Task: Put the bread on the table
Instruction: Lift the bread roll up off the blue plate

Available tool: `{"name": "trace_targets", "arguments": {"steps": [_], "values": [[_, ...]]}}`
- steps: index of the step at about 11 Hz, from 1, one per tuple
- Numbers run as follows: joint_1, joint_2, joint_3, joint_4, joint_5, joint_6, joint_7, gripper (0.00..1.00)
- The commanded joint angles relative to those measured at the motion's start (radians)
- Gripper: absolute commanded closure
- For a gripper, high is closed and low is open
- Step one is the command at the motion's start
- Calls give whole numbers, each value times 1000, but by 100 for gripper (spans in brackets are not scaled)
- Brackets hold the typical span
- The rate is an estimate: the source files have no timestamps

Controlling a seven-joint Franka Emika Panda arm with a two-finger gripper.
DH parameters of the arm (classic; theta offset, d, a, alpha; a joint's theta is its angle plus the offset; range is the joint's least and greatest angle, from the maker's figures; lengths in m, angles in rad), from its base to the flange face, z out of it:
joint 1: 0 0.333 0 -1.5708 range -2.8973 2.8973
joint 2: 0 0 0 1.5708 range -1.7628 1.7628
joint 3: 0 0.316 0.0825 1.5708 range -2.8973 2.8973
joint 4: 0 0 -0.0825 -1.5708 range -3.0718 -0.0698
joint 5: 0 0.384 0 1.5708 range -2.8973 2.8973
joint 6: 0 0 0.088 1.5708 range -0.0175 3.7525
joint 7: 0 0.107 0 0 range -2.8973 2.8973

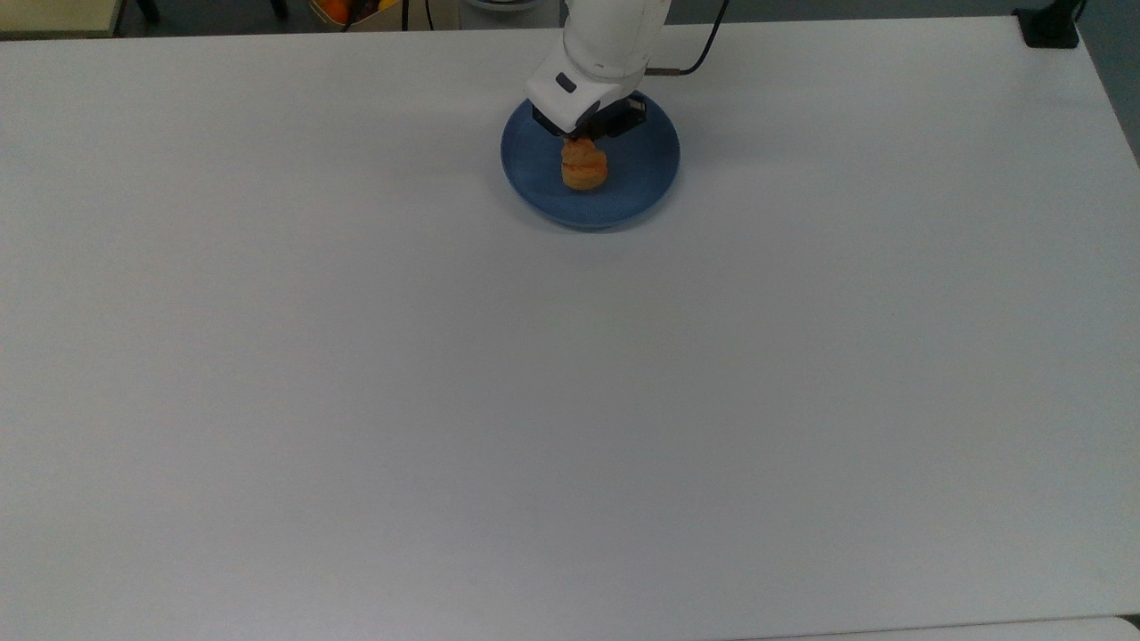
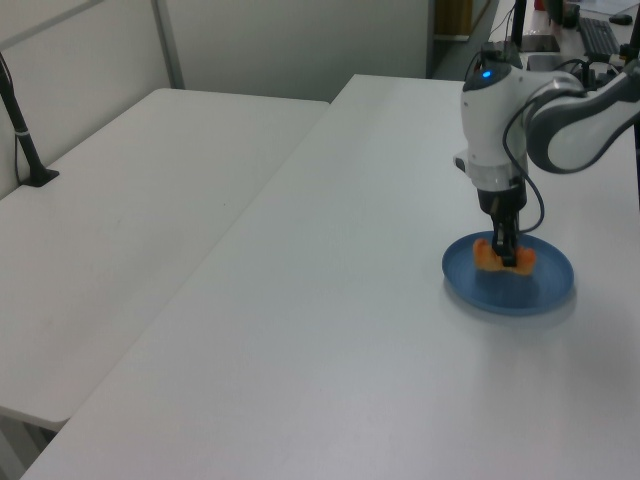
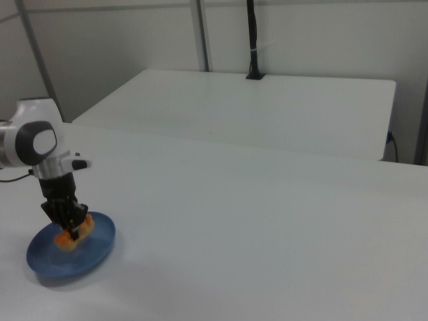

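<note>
The bread (image 1: 583,169) is a small golden-orange loaf held just over the round blue plate (image 1: 643,189). My gripper (image 1: 585,147) comes down on it from above and is shut on its middle. In the left view the bread (image 2: 488,258) sticks out on both sides of the dark fingers (image 2: 509,252), slightly above the plate (image 2: 520,292). The right view has the gripper (image 3: 73,229) gripping the bread (image 3: 65,240) over the plate (image 3: 83,257). The white table (image 1: 570,401) spreads wide around the plate.
A black clamp (image 1: 1049,27) sits at the table's corner in the top view's upper right. A cable (image 1: 704,49) trails behind the arm. A second white table (image 2: 130,220) adjoins this one, carrying a black post (image 3: 252,40).
</note>
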Motion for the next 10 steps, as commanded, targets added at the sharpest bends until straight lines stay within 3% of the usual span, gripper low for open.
{"name": "trace_targets", "arguments": {"steps": [1, 7, 10], "values": [[12, -54, -1, 80, -1, -153, -2, 84], [-12, -51, -16, 304, 2, -403, -29, 84], [-131, -41, -16, 353, -13, -403, -150, 84]]}}
